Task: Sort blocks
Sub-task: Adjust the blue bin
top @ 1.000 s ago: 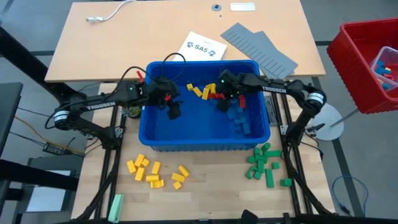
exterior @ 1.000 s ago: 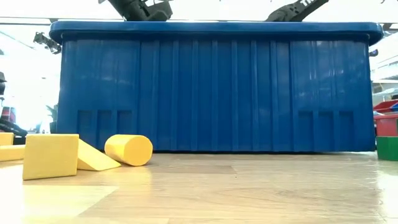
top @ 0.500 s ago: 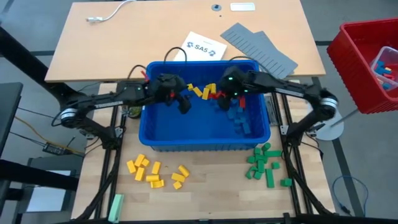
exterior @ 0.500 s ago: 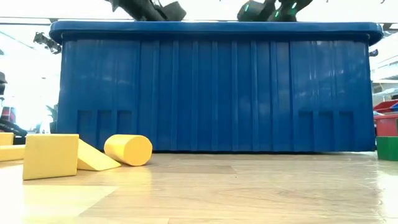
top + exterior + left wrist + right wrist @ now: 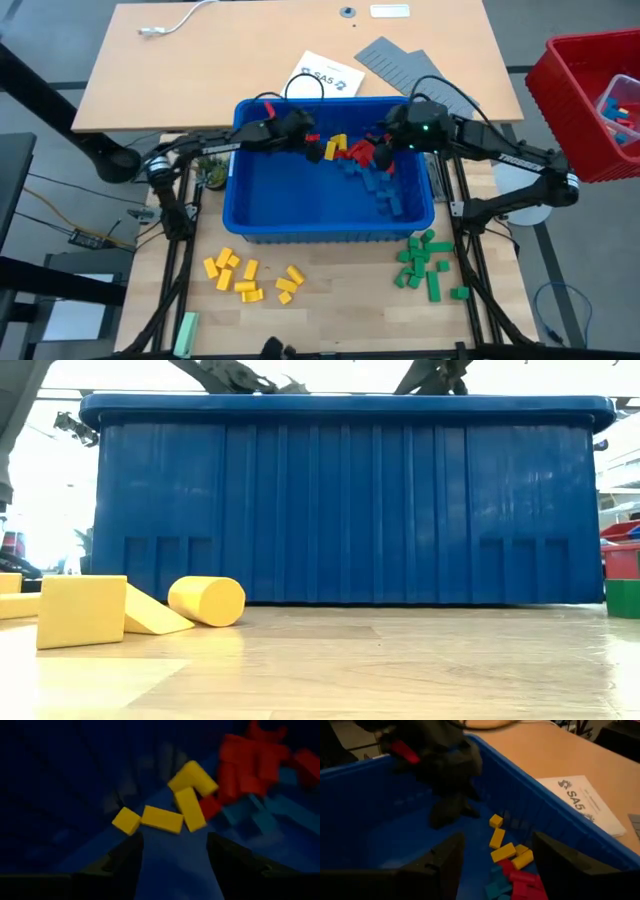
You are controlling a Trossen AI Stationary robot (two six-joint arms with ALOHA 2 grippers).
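A blue bin (image 5: 335, 205) stands mid-table. Inside it, near the far wall, lie yellow blocks (image 5: 335, 147), red blocks (image 5: 358, 152) and blue blocks (image 5: 385, 190). My left gripper (image 5: 312, 143) is inside the bin, open. Its fingers point slanting down at the yellow blocks (image 5: 175, 812), just short of them. My right gripper (image 5: 382, 148) hangs open above the red and blue blocks, with nothing between its fingers (image 5: 447, 862). On the table in front of the bin lie a yellow pile (image 5: 250, 275) and a green pile (image 5: 428, 262).
A red crate (image 5: 560, 110) holding blocks stands off the table's right side. Grey ridged panels (image 5: 420, 75) and a printed sheet (image 5: 323, 75) lie behind the bin. A pale green bar (image 5: 187, 330) lies at the near left. The bin's near wall (image 5: 350, 500) fills the low view.
My left gripper has gone down and toward the bin's far right, up to the yellow blocks, rolling as it went. My right gripper has risen from the blocks and drawn back toward the table's right edge.
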